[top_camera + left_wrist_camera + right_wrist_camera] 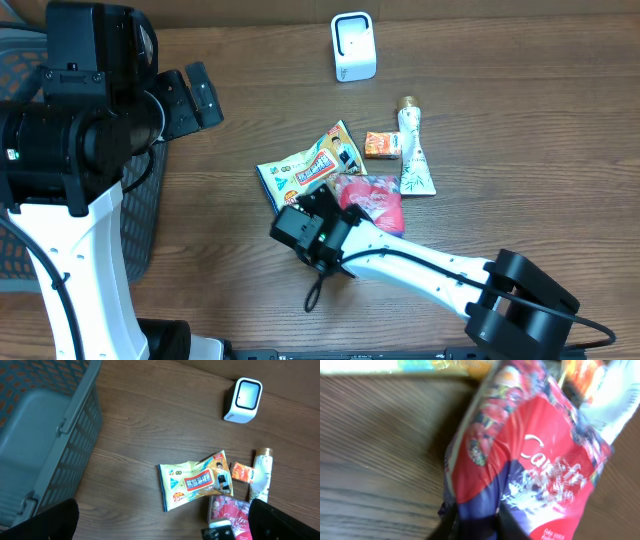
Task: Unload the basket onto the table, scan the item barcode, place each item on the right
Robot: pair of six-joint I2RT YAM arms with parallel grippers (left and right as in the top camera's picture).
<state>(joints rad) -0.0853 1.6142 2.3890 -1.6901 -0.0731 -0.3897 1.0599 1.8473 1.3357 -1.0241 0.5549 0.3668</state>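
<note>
A red packet [372,200] lies on the wooden table among other goods, also visible in the left wrist view [232,512]. My right gripper [340,208] is shut on its near edge. The right wrist view shows both dark fingers [449,527] pinching the red and blue wrapper [520,460], with the gripper [475,525] at the bottom of the frame. No barcode shows. A white scanner [352,45] [243,400] stands at the back of the table. High at the left, my left gripper [198,92] [160,525] hangs open and empty.
A yellow and blue snack pouch [310,165] [195,482], a small orange box [381,145] [243,472] and a white tube [414,150] [261,475] lie beside the red packet. A grey mesh basket [140,215] [45,435] stands at the left edge.
</note>
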